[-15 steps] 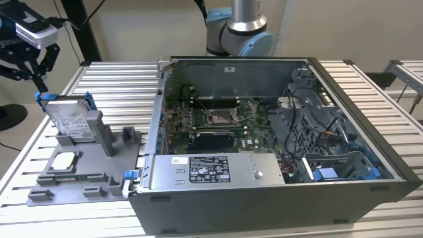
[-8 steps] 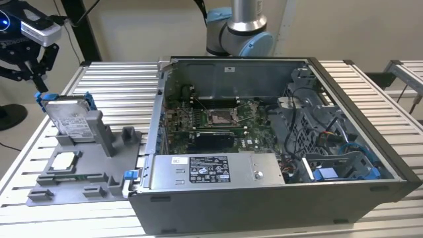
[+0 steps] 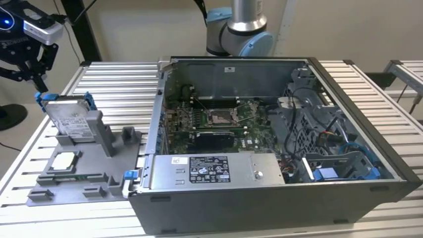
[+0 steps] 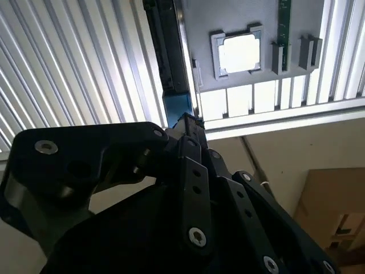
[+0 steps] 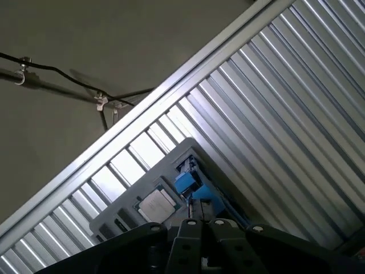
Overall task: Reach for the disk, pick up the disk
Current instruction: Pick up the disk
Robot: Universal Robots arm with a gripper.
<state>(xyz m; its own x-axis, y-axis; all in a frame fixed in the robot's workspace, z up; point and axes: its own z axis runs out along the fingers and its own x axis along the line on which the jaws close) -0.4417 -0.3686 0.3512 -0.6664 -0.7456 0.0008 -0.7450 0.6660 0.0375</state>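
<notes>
In the exterior view the disk (image 3: 68, 121) stands on edge in a slot of the grey tray (image 3: 73, 174), on the table (image 3: 119, 84) to the exterior view's left of the open computer case (image 3: 278, 198). The end effector (image 3: 37, 88) hangs right over the disk's top corner, its fingers drawn narrow, its tip meeting the blue bracket (image 3: 45, 97). To my eye it is nipping that bracket edge, though the contact itself is too small to be sure of. The disk sits fully in its slot, so the pickup is not yet done.

In the second wrist view the end effector (image 4: 185, 123) closes to a point at the blue bracket (image 4: 178, 107), with the white chip (image 4: 239, 52) well off on the tray (image 4: 199, 34). A grip this close to one corner will want to swing the disk, so a straight pull along the slot walls looks wisest.

In the first wrist view the end effector (image 5: 199, 208) lies in line with the blue bracket (image 5: 188, 184). The plastic may flex, so a firm, centred bite and a slow lift would suit best.
</notes>
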